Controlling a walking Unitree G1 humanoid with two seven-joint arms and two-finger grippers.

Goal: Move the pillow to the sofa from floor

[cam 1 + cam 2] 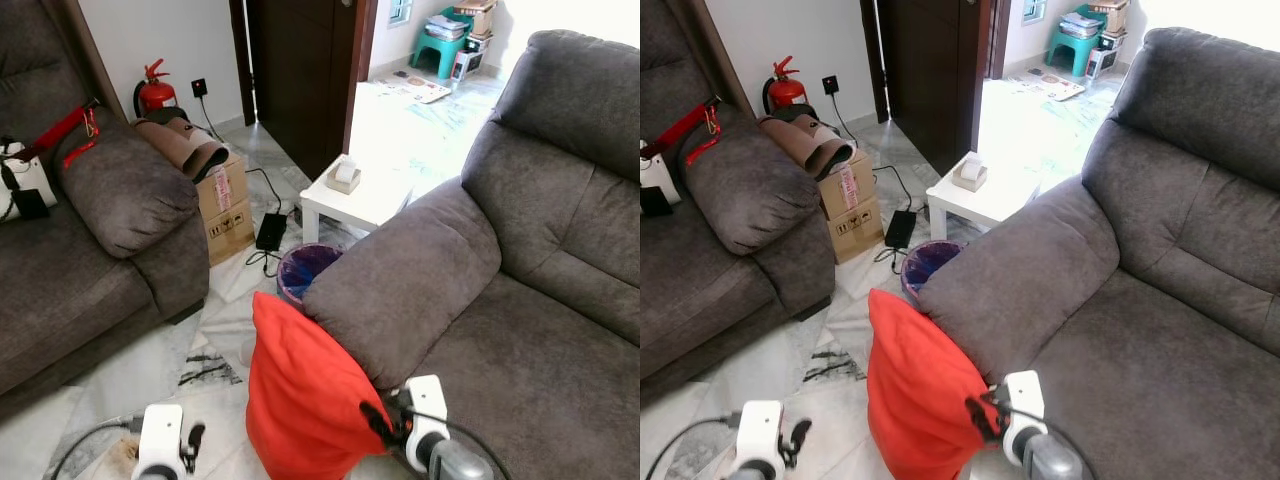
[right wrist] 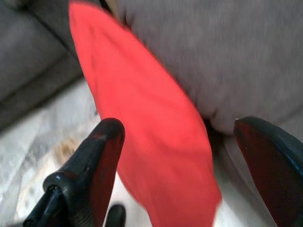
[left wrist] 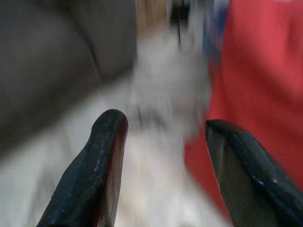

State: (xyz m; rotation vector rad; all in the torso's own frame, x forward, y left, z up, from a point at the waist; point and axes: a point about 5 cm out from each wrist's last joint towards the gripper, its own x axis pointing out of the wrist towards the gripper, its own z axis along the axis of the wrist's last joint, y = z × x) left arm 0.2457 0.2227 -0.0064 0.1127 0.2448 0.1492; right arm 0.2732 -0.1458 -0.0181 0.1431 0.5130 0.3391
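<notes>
A red pillow (image 1: pixel 300 390) stands on end on the marble floor, leaning against the armrest (image 1: pixel 400 280) of the grey sofa (image 1: pixel 540 330) on the right. My right gripper (image 2: pixel 179 125) is open, its two fingers spread wide with the pillow between and just ahead of them. In the left eye view its black finger (image 1: pixel 378 424) sits at the pillow's right side, low by the sofa front. My left gripper (image 3: pixel 164 120) is open over the floor to the left of the pillow, with nothing between its fingers.
A second grey sofa (image 1: pixel 90 260) stands on the left. A purple bin (image 1: pixel 305 268), a white side table (image 1: pixel 365 195), a cardboard box (image 1: pixel 225 205) and black cables (image 1: pixel 268 232) lie behind the pillow. A fire extinguisher (image 1: pixel 152 92) stands by the wall.
</notes>
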